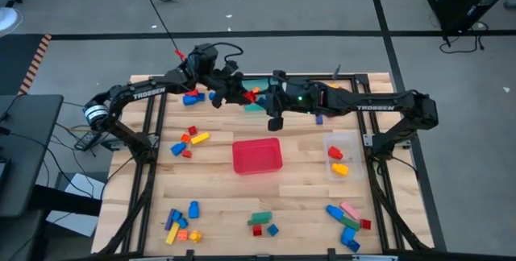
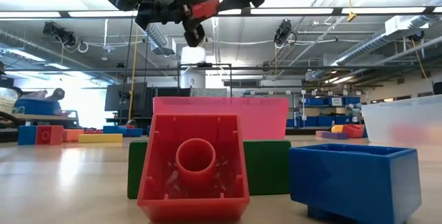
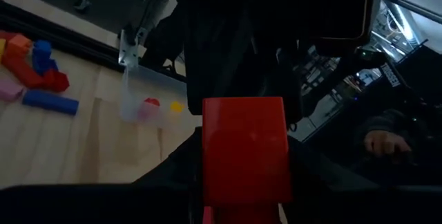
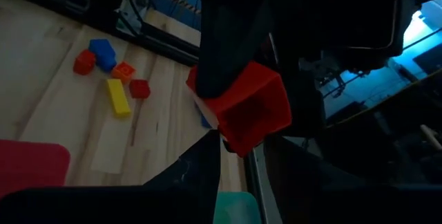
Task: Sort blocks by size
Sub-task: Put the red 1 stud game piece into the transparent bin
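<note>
Wooden table [image 1: 298,188] carries scattered blocks; above its far edge the left gripper [image 1: 244,96] pinches a red block [image 3: 243,155], the right gripper [image 1: 272,100] meeting it, grip unclear. Rigid, light, slick plastic: clamp flat sides.

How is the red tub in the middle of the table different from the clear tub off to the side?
The red tub is solid red, so you cannot see through its walls; the clear tub is see-through. From above, the red tub looks empty, while the clear tub holds a red block and a yellow block. The two tubs look about the same size. Both are open-topped and sit flat on the wooden table.
</note>
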Robot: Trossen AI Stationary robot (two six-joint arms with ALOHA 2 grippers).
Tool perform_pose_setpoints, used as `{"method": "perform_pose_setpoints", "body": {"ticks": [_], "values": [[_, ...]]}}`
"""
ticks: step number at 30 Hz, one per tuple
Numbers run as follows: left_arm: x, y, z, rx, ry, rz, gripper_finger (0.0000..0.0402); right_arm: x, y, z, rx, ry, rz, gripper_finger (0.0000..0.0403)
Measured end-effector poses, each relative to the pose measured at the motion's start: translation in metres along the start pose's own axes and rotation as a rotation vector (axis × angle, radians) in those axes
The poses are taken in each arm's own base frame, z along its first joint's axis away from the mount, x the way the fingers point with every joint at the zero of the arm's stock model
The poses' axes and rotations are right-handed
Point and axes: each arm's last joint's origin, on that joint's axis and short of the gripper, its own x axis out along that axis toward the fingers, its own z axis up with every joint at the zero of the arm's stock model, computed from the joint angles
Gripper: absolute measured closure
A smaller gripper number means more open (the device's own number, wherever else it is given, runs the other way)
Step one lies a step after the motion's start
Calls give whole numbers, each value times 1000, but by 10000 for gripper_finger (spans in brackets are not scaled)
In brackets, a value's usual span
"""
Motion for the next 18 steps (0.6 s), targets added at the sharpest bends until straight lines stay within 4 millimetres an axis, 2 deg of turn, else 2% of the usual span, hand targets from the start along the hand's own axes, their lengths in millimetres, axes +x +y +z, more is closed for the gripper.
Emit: {"method": "perform_pose_setpoints", "body": {"ticks": [11, 18], "values": [[-9, 7, 5, -8, -47, 59, 263, -3, -1, 4, -6, -11, -41, 276], [-8, 4, 8, -30, -55, -1, 263, -2, -6, 2, -3, -41, 18, 285]]}}
